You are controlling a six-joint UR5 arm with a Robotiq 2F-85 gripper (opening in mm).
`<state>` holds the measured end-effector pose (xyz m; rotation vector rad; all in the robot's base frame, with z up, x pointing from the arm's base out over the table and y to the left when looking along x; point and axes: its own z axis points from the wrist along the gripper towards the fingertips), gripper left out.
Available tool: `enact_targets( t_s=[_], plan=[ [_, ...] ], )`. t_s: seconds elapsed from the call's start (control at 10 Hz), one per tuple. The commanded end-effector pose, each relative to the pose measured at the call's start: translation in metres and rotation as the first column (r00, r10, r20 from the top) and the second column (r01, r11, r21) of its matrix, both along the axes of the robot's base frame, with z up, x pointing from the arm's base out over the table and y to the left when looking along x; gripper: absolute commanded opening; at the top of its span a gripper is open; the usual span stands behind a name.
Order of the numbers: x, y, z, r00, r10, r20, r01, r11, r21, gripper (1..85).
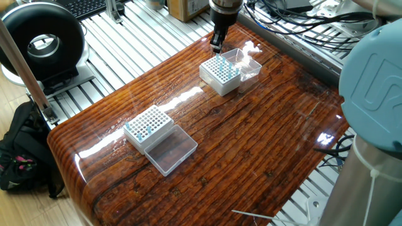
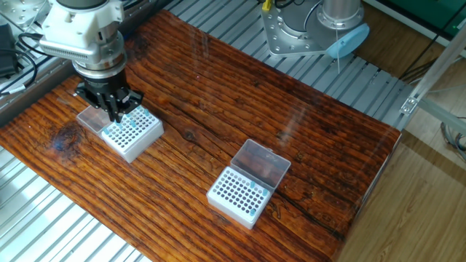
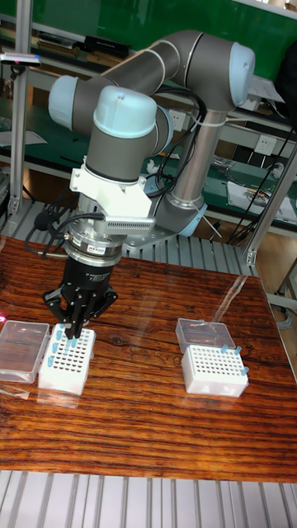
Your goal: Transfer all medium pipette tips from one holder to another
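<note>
**Inspector:** Near holder?

**Assistant:** White holder (image 1: pixel 149 125) near the table (image 1: pixel 264 150) edge; bare wood separates it from the far holder (image 1: pixel 220 73).

**Inspector:** Tips, gripper?

**Assistant:** Medium pipette tips (image 1: pixel 225 66) stand in the far holder; gripper (image 3: pixel 75 336) directly above, fingers close together, grasp indeterminate.

Between the two holders we see a broad stretch of bare table (image 2: pixel 240 102), open to passage. Obstacles: the near-gripper holder (image 2: pixel 131 133) with upright medium pipette tips (image 3: pixel 59 351), its clear lid (image 3: pixel 22 351) touching it; the second holder (image 2: pixel 239 195) and lid (image 2: pixel 261 163). The gripper (image 3: pixel 76 337) hangs low over the first.
</note>
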<state>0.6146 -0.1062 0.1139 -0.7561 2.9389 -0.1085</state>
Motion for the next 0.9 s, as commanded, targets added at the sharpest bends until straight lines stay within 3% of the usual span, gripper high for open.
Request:
enact_targets(
  t_s=[0.0, 0.2, 0.5, 0.8],
  plan=[
    [0.0006, 0.0004, 0.0004, 1.000, -0.002, 0.002, 0.002, 1.000, 0.006, 1.0],
    [0.0004, 0.0011, -0.0004, 1.000, 0.005, 0.000, -0.005, 1.000, 0.009, 1.7],
    [-0.0026, 0.0045, -0.0013, 1.000, 0.026, -0.013, -0.026, 0.999, 0.020, 12.7],
    [-0.0023, 0.0029, -0.0015, 0.999, 0.032, -0.013, -0.032, 0.999, 0.016, 14.3]
  ],
)
